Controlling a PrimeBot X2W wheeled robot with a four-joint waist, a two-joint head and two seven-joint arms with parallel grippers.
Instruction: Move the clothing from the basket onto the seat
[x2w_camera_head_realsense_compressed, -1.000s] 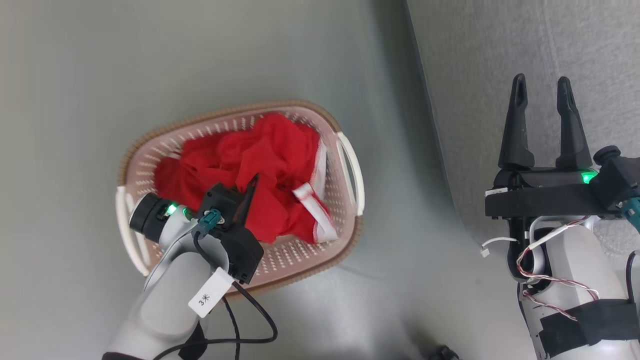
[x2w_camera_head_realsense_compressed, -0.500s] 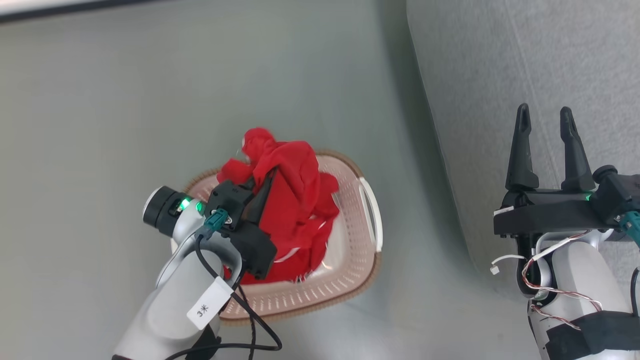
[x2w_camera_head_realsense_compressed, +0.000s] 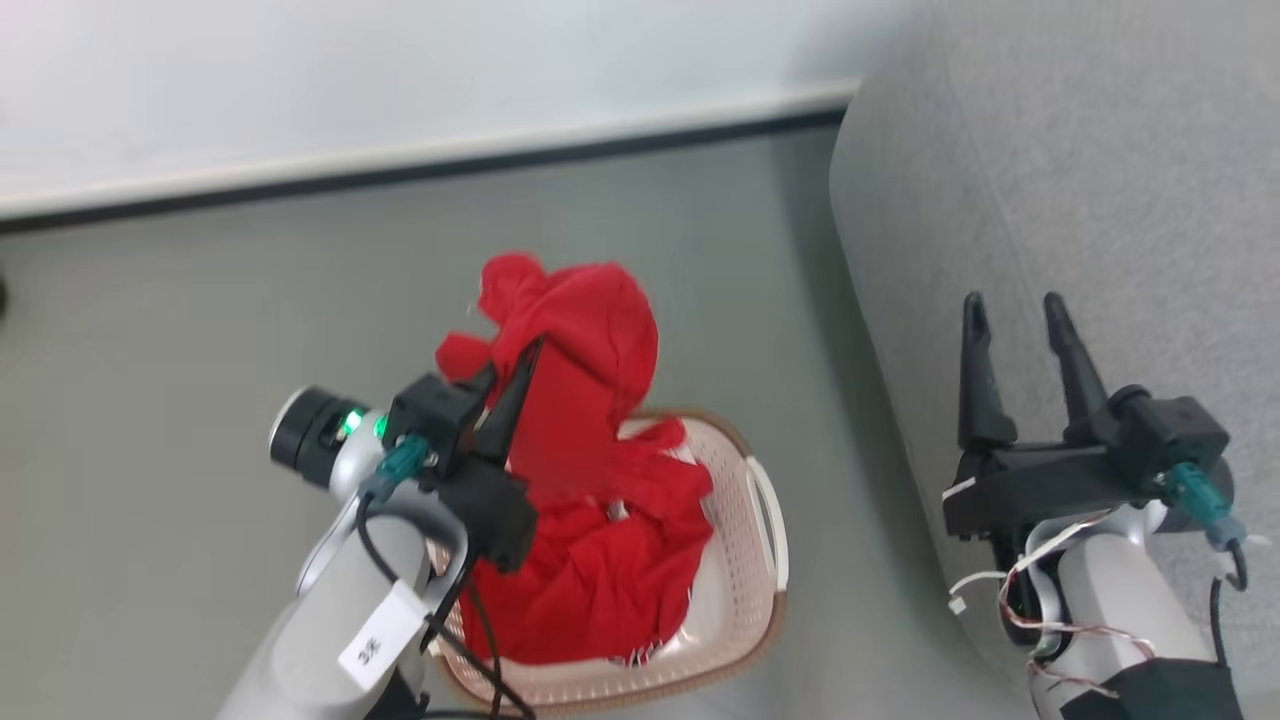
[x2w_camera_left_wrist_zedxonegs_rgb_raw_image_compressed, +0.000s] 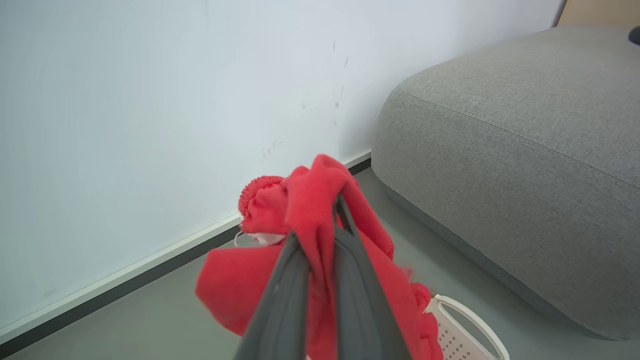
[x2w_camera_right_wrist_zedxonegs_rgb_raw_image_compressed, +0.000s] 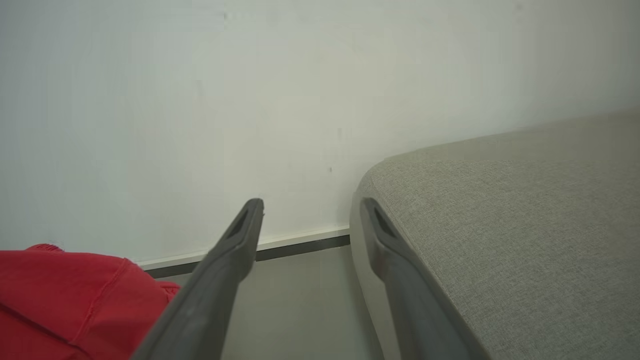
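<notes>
left jaws pinched on red cloth above the basket, right jaws wide and empty

the left gripper (x2w_camera_head_realsense_compressed: 527, 352) has its two dark fingers drawn close together on a fold of the clothing (x2w_camera_head_realsense_compressed: 590, 340). in the left wrist view red fabric is squeezed between the fingers and spills over both of them near the tips. from that pinch the cloth bunches into a lump above the fingers and hangs down in a long drape. its lower part reaches into the basket (x2w_camera_head_realsense_compressed: 742, 600), where it lies heaped against the near wall, with a bit of white trim showing at the bottom edge. whether this is one garment or several i cannot tell.

the basket stands on the grey-green floor (x2w_camera_head_realsense_compressed: 150, 350), partly hidden behind the left forearm, with one pale side handle turned toward the seat (x2w_camera_head_realsense_compressed: 1050, 150). basket and seat are near each other but apart, with a strip of floor between them. none of the red cloth is on the seat.

the right gripper (x2w_camera_head_realsense_compressed: 1012, 305) has its fingers spread wide with nothing between them. they point up over the seat's rounded edge in the head view. in the right wrist view the cushion's corner sits beside the right-hand finger, and a patch of red shows at the lower left.

behind it all, a pale wall (x2w_camera_head_realsense_compressed: 400, 70) meets the floor along a white skirting board (x2w_camera_head_realsense_compressed: 400, 158) with a dark line under it.
</notes>
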